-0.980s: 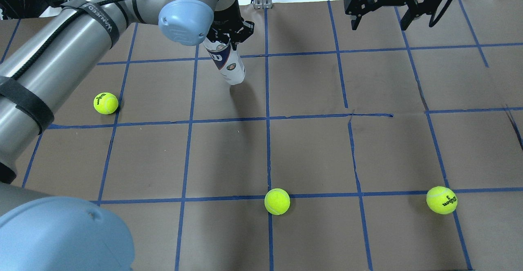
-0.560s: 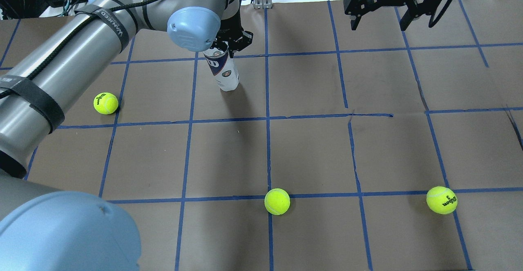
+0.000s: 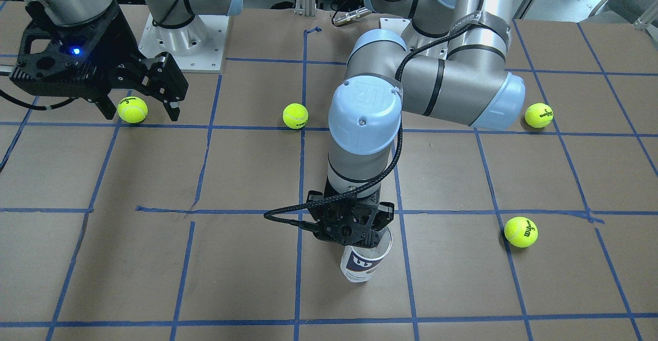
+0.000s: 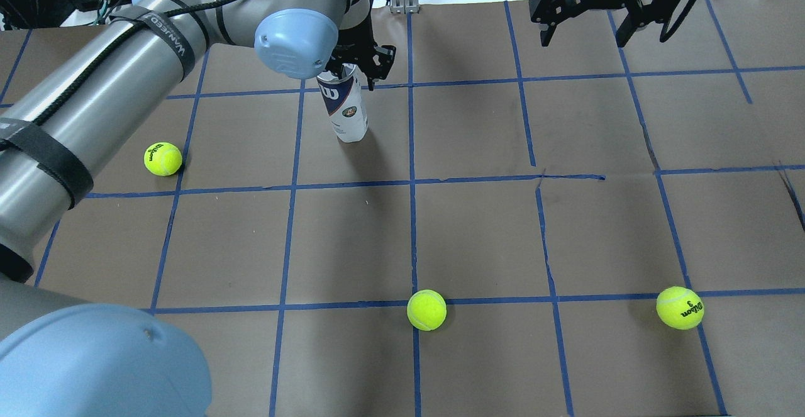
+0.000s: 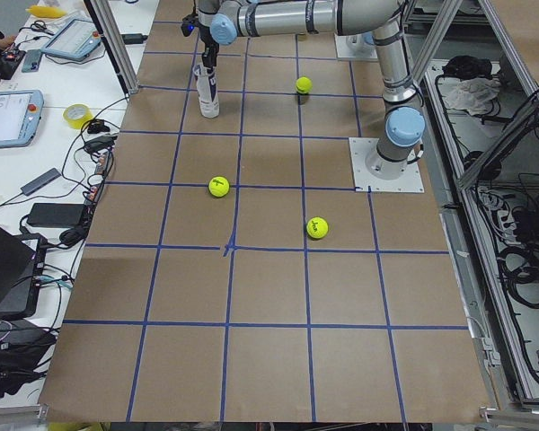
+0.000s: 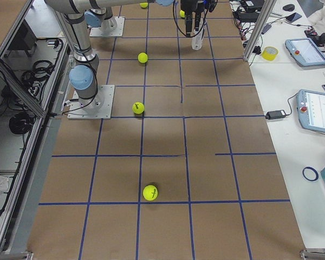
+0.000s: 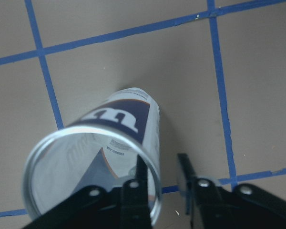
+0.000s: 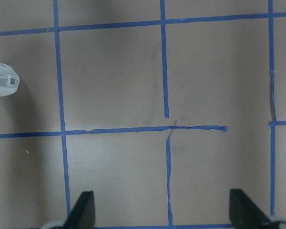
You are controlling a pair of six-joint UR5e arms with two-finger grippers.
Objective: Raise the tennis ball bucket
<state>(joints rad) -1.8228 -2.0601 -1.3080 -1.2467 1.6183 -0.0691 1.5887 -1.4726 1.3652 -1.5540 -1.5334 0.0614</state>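
Starting at the left wrist view: can (image 7: pixel 128 119) seen from above, open metal rim toward the lens, navy-and-white label down its side, base on the brown table (image 7: pixel 109 57). Left gripper (image 7: pixel 162 167) straddles the rim wall, one finger inside, the other outside and just clear of it. Jaws narrow, not pinching.

Right wrist view: right gripper (image 8: pixel 163 210) spread wide, nothing between its fingers. A white labelled end of the can shows at the left edge.

Overhead: can stands in a far square left of centre, near a blue tape line (image 4: pixel 412 153), left gripper at its top. Right gripper hangs well apart, over the far right. Three balls (image 4: pixel 426 309) lie scattered nearer the robot.

Front view: can upright, rim under the left gripper. Four balls visible.

Side views: can upright near the table's operator edge.
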